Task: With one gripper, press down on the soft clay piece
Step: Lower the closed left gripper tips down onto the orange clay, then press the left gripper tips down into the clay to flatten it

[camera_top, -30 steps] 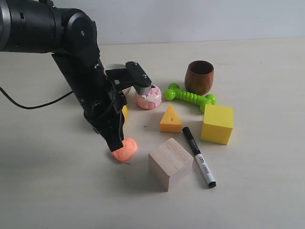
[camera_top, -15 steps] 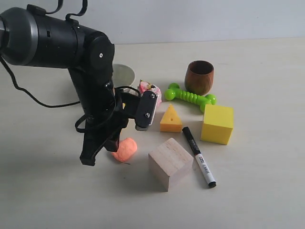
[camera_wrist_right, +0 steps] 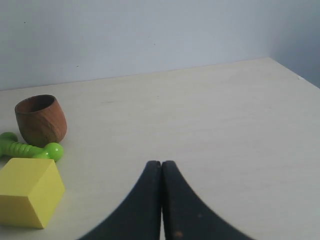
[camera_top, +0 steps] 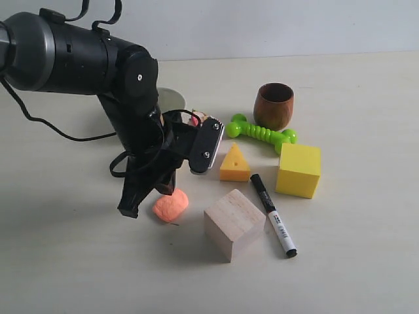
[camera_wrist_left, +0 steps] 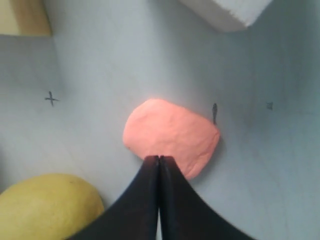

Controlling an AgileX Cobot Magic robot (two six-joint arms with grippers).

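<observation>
The soft clay piece (camera_top: 171,205) is a salmon-orange lump lying on the table left of the wooden cube. In the left wrist view the clay (camera_wrist_left: 170,131) sits just beyond my shut jaws. My left gripper (camera_top: 129,209) (camera_wrist_left: 159,158) is shut with nothing in it. Its tip is raised a little, over the back edge of the clay in the exterior view. My right gripper (camera_wrist_right: 161,163) is also shut and empty, well above bare table. It does not appear in the exterior view.
Near the clay stand a wooden cube (camera_top: 233,222), a black-and-white marker (camera_top: 273,214), a cheese wedge (camera_top: 234,163) and a yellow cube (camera_top: 298,170). Behind are a green bone toy (camera_top: 260,132), a wooden cup (camera_top: 273,105) and a white bowl (camera_top: 171,99). A lemon (camera_wrist_left: 45,205) lies beside the left jaws.
One second ago the left gripper's tip was higher above the clay. It has since come down a little, the wrist has turned, and the tip now hangs over the back edge of the clay.
</observation>
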